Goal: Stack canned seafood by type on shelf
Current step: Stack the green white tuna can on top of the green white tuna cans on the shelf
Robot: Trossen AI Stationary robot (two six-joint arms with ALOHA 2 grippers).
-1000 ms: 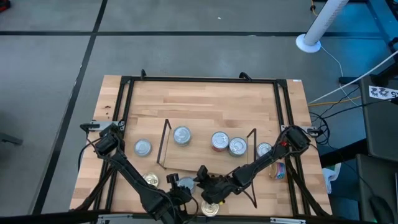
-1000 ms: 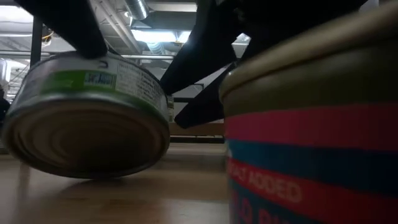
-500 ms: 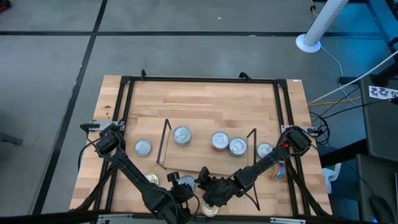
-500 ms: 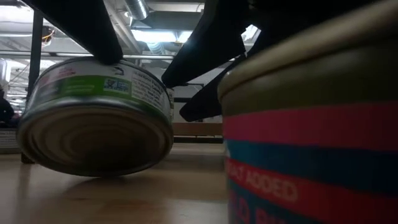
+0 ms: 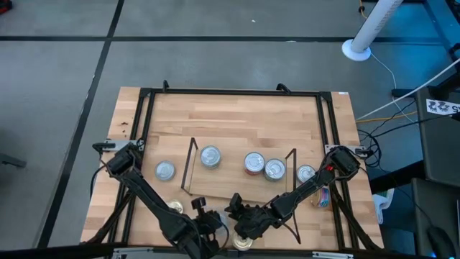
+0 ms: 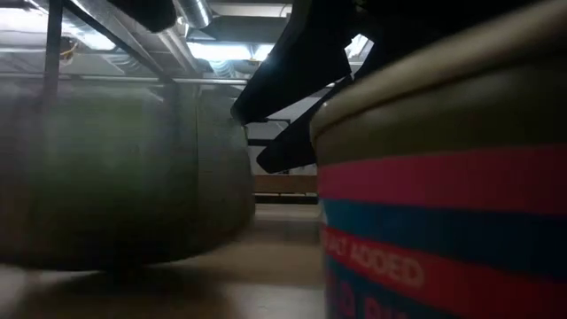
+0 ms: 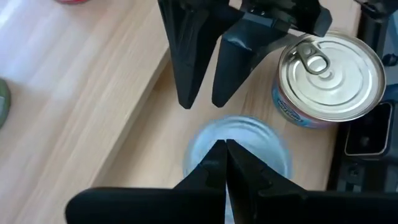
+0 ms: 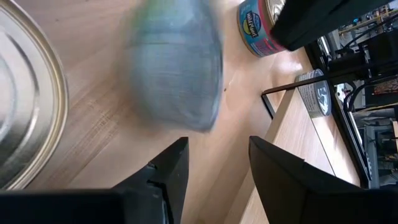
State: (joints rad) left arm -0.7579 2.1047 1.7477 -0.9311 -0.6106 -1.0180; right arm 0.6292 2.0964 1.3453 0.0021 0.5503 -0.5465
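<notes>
A small flat silver-topped tin [image 7: 264,146] lies blurred on the tabletop between my grippers, near the table's near edge, in front of the shelf [image 5: 230,183]. It also shows in the low view [image 6: 124,177] and the right wrist view [image 8: 177,74]. My left gripper [image 7: 224,149] is shut and hangs just above the tin; in the low view it [image 6: 146,9] stands clear of the tin's top. My right gripper [image 8: 217,165] is open beside the tin, its fingers [image 7: 186,62] pointing down at the table. Three tins [image 5: 210,156] [image 5: 254,163] [image 5: 274,169] stand on the shelf board.
A pull-tab tin with a pink and blue label [image 7: 329,74] [image 6: 443,221] stands close beside both grippers at the near edge. Other tins rest on the tabletop left [image 5: 165,170] [image 5: 175,208] and right [image 5: 305,173] of the shelf. The shelf's black wire uprights [image 5: 190,165] [image 5: 293,176] flank its board.
The tin stood tipped, its underside toward the low camera, with my left gripper on its upper rim. My left gripper has risen off it, and the tin now shows blurred, in motion on the table. My right gripper has kept open beside it.
</notes>
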